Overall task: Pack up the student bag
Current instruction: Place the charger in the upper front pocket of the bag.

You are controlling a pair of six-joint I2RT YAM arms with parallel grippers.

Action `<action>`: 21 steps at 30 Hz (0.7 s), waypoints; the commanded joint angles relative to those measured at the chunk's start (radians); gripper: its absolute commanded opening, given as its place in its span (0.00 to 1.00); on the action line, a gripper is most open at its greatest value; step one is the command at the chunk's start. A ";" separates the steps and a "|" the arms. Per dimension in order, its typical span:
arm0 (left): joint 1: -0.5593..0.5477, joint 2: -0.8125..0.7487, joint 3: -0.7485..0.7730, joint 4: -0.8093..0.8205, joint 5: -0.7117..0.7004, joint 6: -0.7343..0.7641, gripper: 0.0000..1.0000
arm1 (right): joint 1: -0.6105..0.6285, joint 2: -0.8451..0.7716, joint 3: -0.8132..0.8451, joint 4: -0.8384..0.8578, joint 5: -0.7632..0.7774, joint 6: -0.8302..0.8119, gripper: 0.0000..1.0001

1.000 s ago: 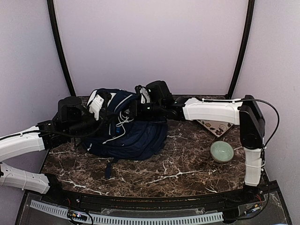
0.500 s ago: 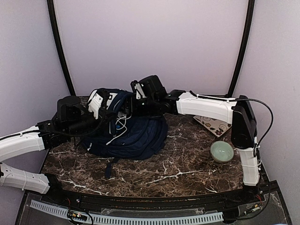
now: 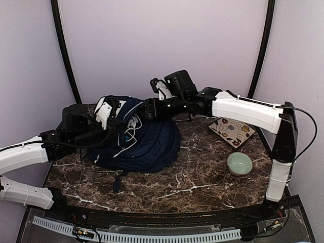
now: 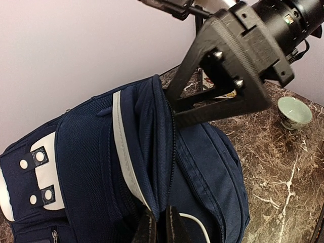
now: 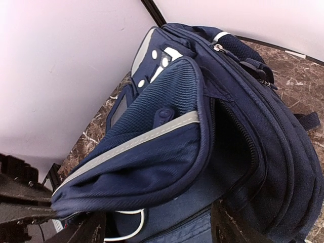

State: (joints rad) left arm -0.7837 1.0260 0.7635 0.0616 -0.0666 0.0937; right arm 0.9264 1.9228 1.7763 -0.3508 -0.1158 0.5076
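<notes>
The left gripper (image 4: 159, 216) is pinched tight on the upper edge of the student bag (image 3: 152, 147), at its front panel (image 4: 136, 131). It lifts that flap away so the zipped mouth (image 5: 238, 142) behind it gapes, a hold that seems meant to prop the compartment open for loading. The right gripper (image 4: 173, 109), spread wide and carrying nothing, sits at that mouth from the far side, probably to widen it. The bag lies slumped at the left rear of the marble desk (image 3: 202, 187), well apart from a green bowl (image 3: 239, 163) and a patterned tile (image 3: 232, 130) on the right.
</notes>
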 commanded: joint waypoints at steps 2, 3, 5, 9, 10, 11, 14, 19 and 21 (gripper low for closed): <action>-0.012 -0.055 0.027 0.104 0.024 0.018 0.00 | 0.028 -0.065 -0.128 0.077 -0.074 0.054 0.62; -0.012 -0.055 0.027 0.105 0.023 0.018 0.00 | 0.039 -0.069 -0.154 0.101 -0.077 0.077 0.59; -0.013 -0.055 0.028 0.106 0.023 0.018 0.00 | 0.062 -0.064 -0.195 0.154 -0.091 0.112 0.51; -0.012 -0.056 0.027 0.103 0.018 0.021 0.00 | 0.098 -0.027 -0.220 0.207 -0.090 0.151 0.43; -0.012 -0.057 0.028 0.104 0.018 0.020 0.00 | 0.102 -0.017 -0.224 0.220 -0.090 0.161 0.42; -0.013 -0.057 0.028 0.104 0.020 0.020 0.00 | 0.103 -0.007 -0.225 0.232 -0.091 0.170 0.42; -0.013 -0.057 0.029 0.104 0.026 0.020 0.00 | 0.103 0.030 -0.214 0.245 -0.093 0.184 0.40; -0.012 -0.058 0.028 0.104 0.022 0.021 0.00 | 0.103 0.098 -0.186 0.238 -0.119 0.191 0.36; -0.012 -0.059 0.029 0.104 0.022 0.021 0.00 | 0.103 0.113 -0.189 0.256 -0.134 0.203 0.35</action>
State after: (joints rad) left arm -0.7837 1.0252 0.7635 0.0498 -0.0826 0.0937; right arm 1.0267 1.9671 1.5803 -0.1154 -0.1963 0.6788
